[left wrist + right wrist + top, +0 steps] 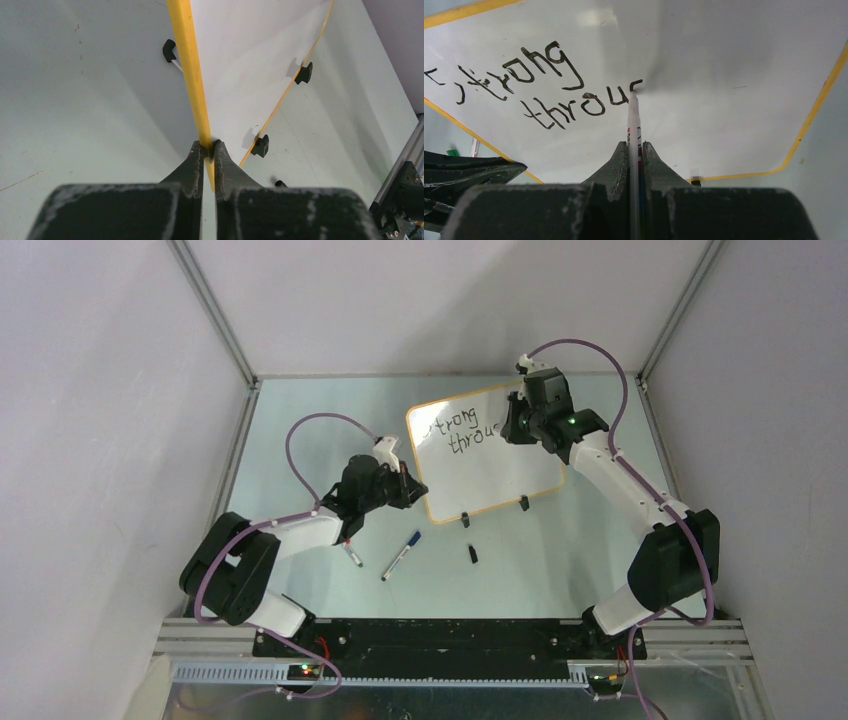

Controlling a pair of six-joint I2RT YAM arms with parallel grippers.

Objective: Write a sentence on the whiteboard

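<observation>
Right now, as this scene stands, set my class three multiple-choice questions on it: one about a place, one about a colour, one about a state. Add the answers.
1. Where does the left claw grip the whiteboard?
A. on its side rim
B. on a clip foot
C. in its middle

2. What colour is the rim?
A. green
B. orange-yellow
C. red

3. How is the right claw?
A. open and empty
B. shut on a cloth
C. shut on the marker

Answers:
1 A, the claw pinches the board's edge.
2 B, both wrist views show that colour.
3 C, the marker sits clamped, its tip on the sentence just after "throu".
</observation>
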